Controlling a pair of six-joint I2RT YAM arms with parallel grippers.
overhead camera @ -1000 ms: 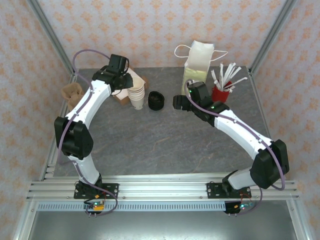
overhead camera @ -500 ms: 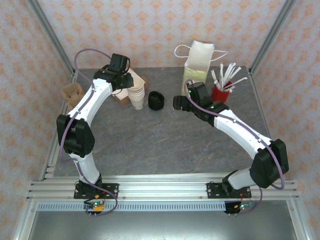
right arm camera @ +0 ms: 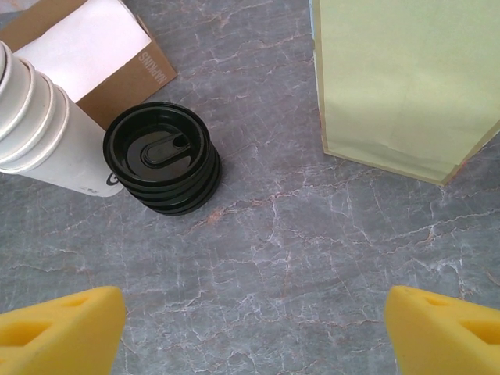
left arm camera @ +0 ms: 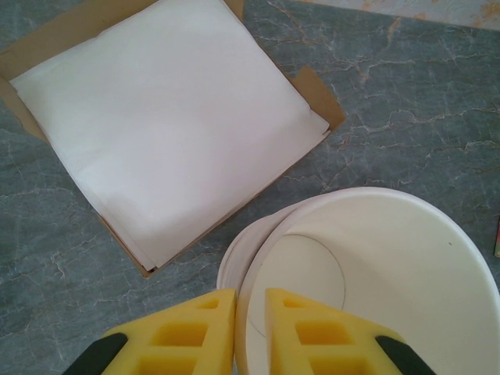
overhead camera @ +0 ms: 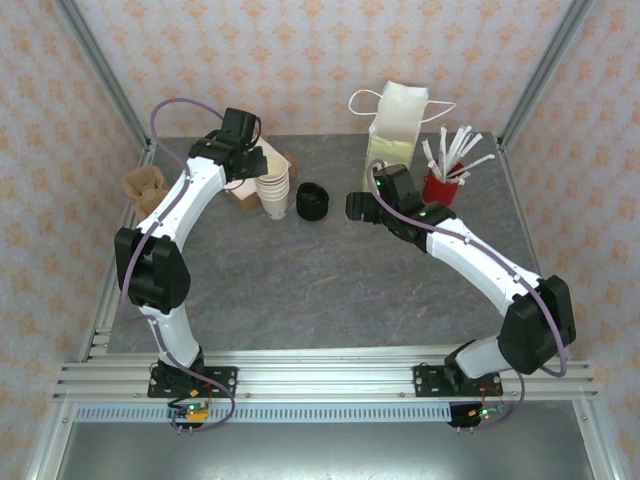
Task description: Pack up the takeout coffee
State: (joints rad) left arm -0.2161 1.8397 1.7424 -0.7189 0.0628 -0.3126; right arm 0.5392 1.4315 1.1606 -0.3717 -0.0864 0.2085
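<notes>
The takeout coffee is out of view. A stack of lidless cream cups (overhead camera: 273, 194) stands at the back of the table, left of centre. My left gripper (left arm camera: 250, 303) is over that stack, with its yellow fingers (left arm camera: 195, 332) pressed on either side of the top cup's (left arm camera: 391, 266) rim. A stack of black lids (right arm camera: 162, 156) stands just right of the cups (right arm camera: 35, 117). The white paper bag (overhead camera: 398, 130) stands upright at the back. My right gripper (right arm camera: 254, 306) hangs open above bare table between the lids (overhead camera: 313, 201) and the bag (right arm camera: 402, 86).
A cardboard box of white napkins (left arm camera: 160, 117) lies behind and left of the cups. A red cup of straws (overhead camera: 441, 184) stands right of the bag. A brown cup carrier (overhead camera: 143, 186) sits at the left edge. Metal frame posts and patterned walls enclose the table.
The left jaws have closed further onto the top cup's rim. Both arms have hardly moved.
</notes>
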